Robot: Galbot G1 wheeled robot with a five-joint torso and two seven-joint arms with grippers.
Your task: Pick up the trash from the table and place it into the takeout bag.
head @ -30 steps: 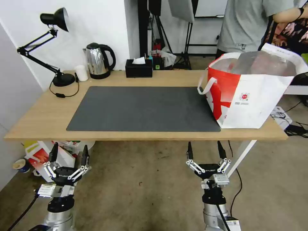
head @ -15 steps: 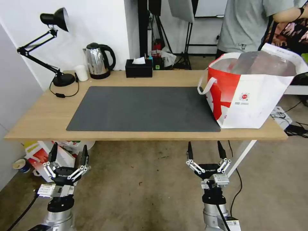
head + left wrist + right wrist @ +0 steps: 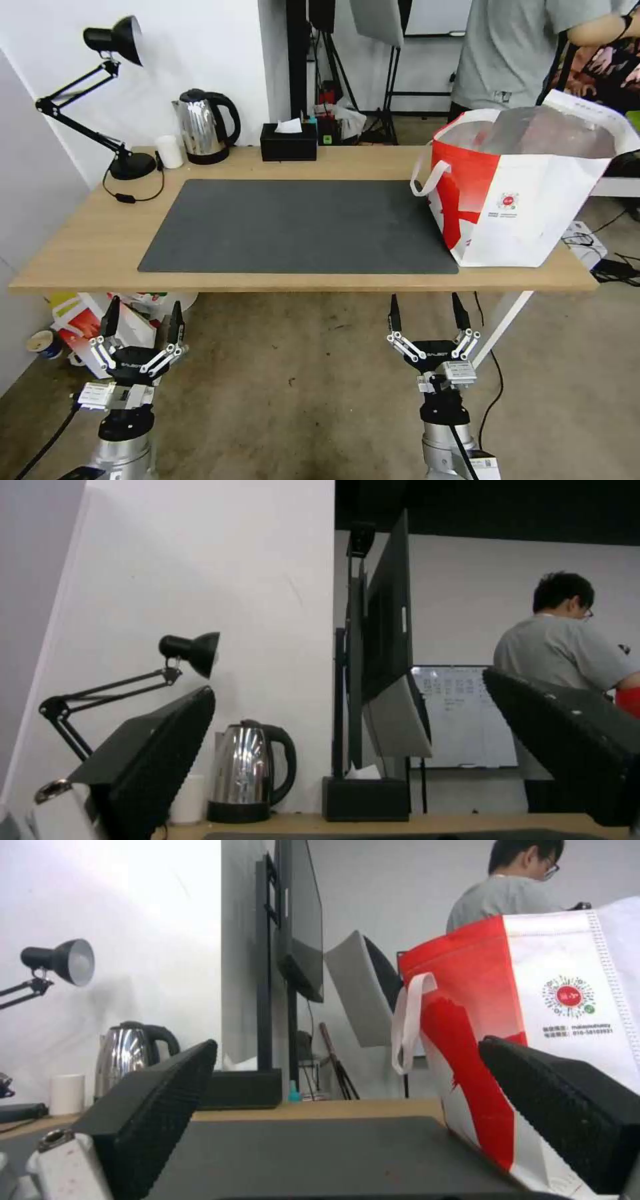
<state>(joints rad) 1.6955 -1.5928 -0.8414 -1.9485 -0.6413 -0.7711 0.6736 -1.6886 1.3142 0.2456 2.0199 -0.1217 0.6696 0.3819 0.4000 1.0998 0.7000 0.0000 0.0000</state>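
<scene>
**Both arms parked in front of the surface, bag on the right end**

Left gripper (image 3: pixel 141 320) hangs in front of the surface (image 3: pixel 100 240), over the floor, fingers (image 3: pixel 111 315) spread wide, holding nothing. Right gripper (image 3: pixel 427 315) same pose further right — fingers wide apart, empty, in front of the front edge of the surface.

Takeout bag (image 3: pixel 527 207) stands upright on the right end of the surface, mouth open, silver foil lining visible inside; what lies in it cannot be made out. Red panel faces the mat side, white loop handle (image 3: pixel 427 180) droops off that side, small round logo on the white front. Its near-left corner sits on the right edge of the dark grey mat (image 3: pixel 300 227). In the right wrist view the bag (image 3: pixel 533 1030) is close ahead to the right, behind the right finger, base touching the mat (image 3: pixel 320 1155).

Along the back edge of the surface: black desk lamp (image 3: pixel 113 93) at far left, small white cup (image 3: pixel 169 151) just beside a steel kettle (image 3: pixel 203 127), then black tissue box (image 3: pixel 288 141) near the middle. Left wrist view shows the same lamp (image 3: pixel 133 680), kettle (image 3: pixel 250 770) and tissue box (image 3: pixel 365 797) from low down, left fingers (image 3: pixel 160 760) wide on either side of the frame.

Under the left end of the surface — colourful bags (image 3: pixel 100 320) and a small cup (image 3: pixel 43 343) on the floor.
</scene>
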